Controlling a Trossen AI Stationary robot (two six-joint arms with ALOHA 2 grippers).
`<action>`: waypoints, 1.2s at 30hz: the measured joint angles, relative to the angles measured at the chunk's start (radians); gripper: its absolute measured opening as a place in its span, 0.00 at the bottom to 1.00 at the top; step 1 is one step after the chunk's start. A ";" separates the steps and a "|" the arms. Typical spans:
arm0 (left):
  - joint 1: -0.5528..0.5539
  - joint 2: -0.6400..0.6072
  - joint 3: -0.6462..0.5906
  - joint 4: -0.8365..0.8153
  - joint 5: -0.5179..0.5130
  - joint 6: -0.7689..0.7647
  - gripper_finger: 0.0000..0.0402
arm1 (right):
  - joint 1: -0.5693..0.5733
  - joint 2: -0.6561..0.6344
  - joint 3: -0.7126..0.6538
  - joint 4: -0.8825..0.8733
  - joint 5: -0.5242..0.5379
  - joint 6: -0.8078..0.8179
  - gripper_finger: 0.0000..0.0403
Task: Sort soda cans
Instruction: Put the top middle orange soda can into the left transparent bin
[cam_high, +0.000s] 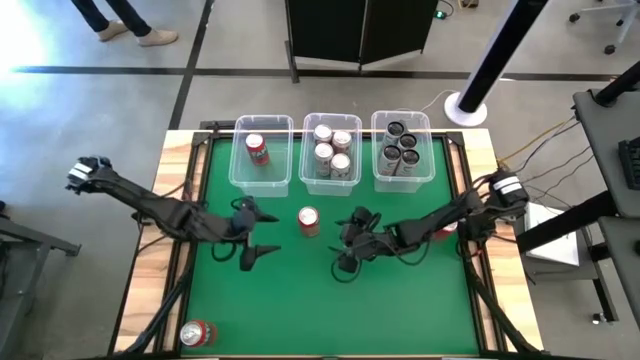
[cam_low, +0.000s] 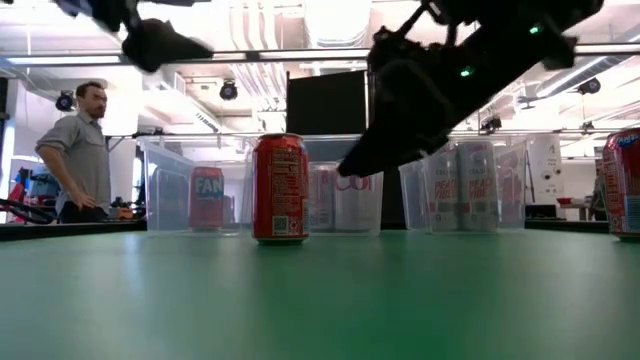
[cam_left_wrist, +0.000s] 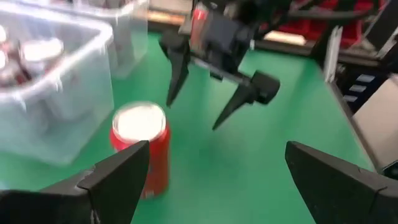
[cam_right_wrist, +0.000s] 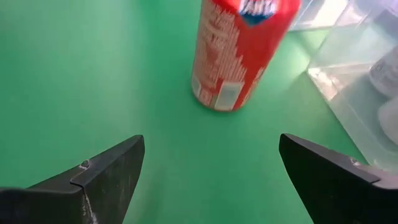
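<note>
A red soda can (cam_high: 308, 221) stands upright on its base on the green table, in front of the middle bin. It also shows as the red can (cam_low: 279, 188) in the low view. My left gripper (cam_high: 276, 232) is open just to its left, and the can (cam_left_wrist: 142, 149) stands beside one of its fingers. My right gripper (cam_high: 338, 245) is open just to the can's right and nearer; the can (cam_right_wrist: 239, 53) stands ahead of its fingers, not between them. A second red can (cam_high: 197, 333) stands upright at the near left corner. A third red can (cam_high: 445, 230) shows partly under the right arm.
Three clear bins stand along the far edge. The left bin (cam_high: 262, 175) holds one red can, the middle bin (cam_high: 332, 183) several silver cans, and the right bin (cam_high: 404, 180) several dark cans. A person (cam_low: 82, 150) stands beyond the table in the low view.
</note>
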 joint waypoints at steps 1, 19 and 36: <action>-0.008 0.008 -0.016 0.007 -0.010 -0.018 0.89 | -0.009 0.011 0.000 0.032 -0.007 -0.006 0.91; 0.062 0.354 -0.073 0.141 -0.103 -0.076 0.89 | -0.097 0.192 0.129 0.118 -0.123 -0.147 0.91; 0.235 0.499 0.014 0.194 0.055 0.044 0.89 | -0.110 0.189 0.145 0.112 -0.153 -0.173 0.91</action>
